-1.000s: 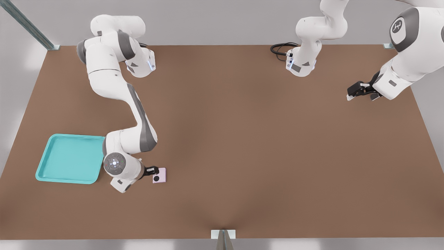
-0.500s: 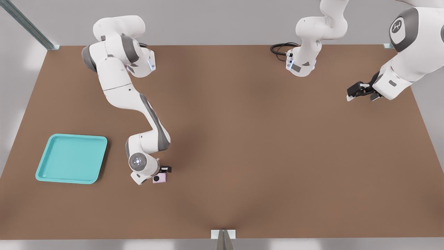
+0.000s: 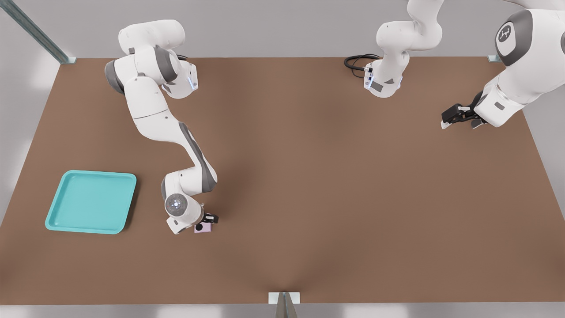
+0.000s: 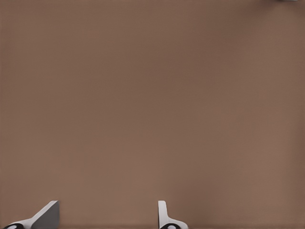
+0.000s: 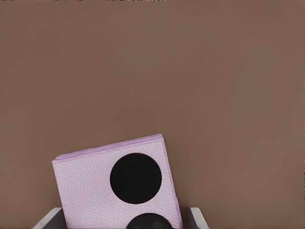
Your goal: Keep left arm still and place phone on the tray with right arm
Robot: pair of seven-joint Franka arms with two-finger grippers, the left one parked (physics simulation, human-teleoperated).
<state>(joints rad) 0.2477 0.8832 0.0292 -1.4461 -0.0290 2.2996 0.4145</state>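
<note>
Your hand sits low in the lower left of the front view, at the end of the right arm, and its fingers stand one at each side edge of the phone; in the right wrist view only the grey finger tips show at the bottom corners of the frame, flanking the phone closely, but you cannot tell for certain whether they press on it. Much of the hand is hidden in the front view under the round grey wrist cap. You see the phone as a pale pink-lilac, nearly square slab with a fine grained face, one full round black lens and a second lens cut off by the frame's bottom edge; it lies slightly askew to the fingers. It rests on the brown surface, well apart from the turquoise tray, which lies flat toward the front view's left with its low rim showing all round.
</note>
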